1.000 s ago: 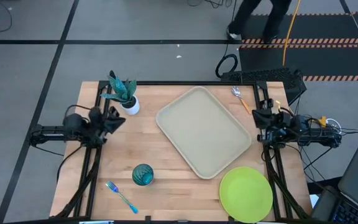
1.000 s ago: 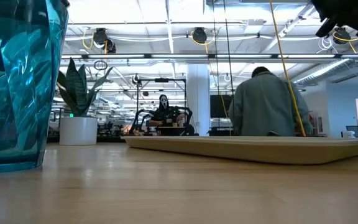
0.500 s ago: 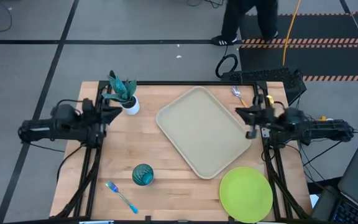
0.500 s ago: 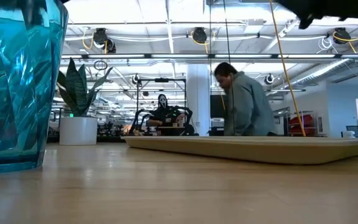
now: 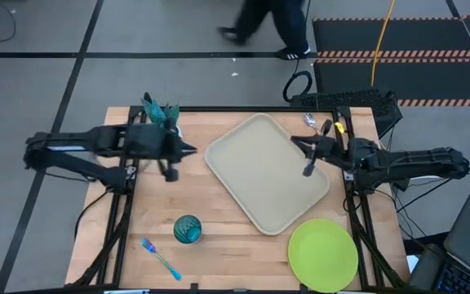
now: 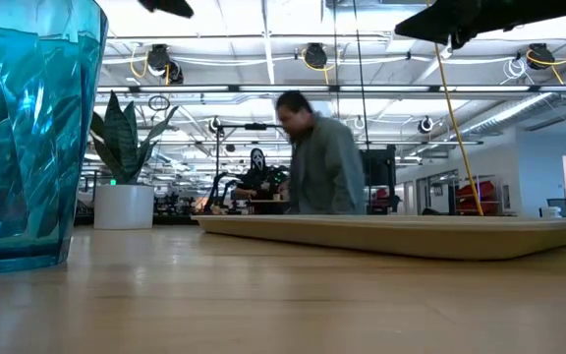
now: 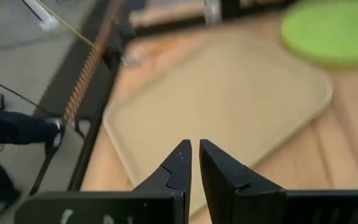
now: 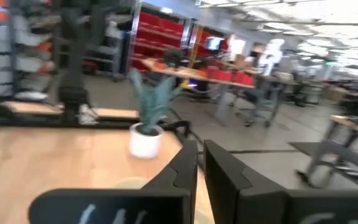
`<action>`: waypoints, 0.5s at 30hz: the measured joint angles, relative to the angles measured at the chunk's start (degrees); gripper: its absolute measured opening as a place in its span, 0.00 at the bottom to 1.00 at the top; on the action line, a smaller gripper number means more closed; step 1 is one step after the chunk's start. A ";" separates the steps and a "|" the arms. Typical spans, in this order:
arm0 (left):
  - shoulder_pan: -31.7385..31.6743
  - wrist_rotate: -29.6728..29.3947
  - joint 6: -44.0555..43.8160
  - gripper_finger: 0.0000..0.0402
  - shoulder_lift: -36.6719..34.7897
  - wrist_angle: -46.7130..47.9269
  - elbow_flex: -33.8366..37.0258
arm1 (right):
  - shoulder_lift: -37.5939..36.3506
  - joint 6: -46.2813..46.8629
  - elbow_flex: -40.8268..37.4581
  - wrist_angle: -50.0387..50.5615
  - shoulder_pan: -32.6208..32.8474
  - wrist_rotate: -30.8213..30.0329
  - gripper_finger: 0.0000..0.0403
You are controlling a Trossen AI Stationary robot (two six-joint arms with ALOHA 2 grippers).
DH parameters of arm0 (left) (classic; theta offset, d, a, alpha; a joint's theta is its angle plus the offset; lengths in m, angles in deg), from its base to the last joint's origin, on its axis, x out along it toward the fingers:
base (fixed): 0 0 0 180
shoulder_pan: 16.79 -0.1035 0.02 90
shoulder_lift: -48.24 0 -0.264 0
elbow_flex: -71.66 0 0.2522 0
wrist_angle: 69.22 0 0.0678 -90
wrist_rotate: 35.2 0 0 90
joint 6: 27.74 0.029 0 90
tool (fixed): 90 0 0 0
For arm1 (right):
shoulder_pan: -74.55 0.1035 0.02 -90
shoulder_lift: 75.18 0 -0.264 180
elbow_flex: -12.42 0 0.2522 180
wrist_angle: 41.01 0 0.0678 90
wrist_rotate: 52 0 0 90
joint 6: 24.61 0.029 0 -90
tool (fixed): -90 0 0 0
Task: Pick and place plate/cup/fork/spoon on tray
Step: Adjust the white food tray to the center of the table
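Observation:
The beige tray [image 5: 268,173] lies aslant in the middle of the table. The lime-green plate [image 5: 323,255] rests flat at the near right corner. The teal cup [image 5: 188,229] stands upright near the front left, and the blue-handled fork [image 5: 160,257] lies beside it. The spoon [image 5: 310,122] lies at the far right, partly behind my right arm. My left gripper [image 5: 191,150] hovers shut just left of the tray. My right gripper [image 5: 294,142] hovers shut above the tray's right rim. Neither has anything between its fingers.
A white pot with a green plant [image 5: 161,114] stands at the far left, partly under my left arm. A person [image 6: 317,167] walks past beyond the far edge. Bare wood lies between the cup and the tray.
Both arms have unfolded and reached toward the table's middle. My left gripper has swung right toward the tray and tipped downward. My right gripper has moved left to above the tray's right rim. The person behind the table has walked toward the left.

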 joint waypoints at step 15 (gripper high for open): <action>1.02 -2.43 24.26 0.09 29.11 17.97 -12.22 | 0.07 -2.29 0.02 -1.13 -0.02 -2.16 0.05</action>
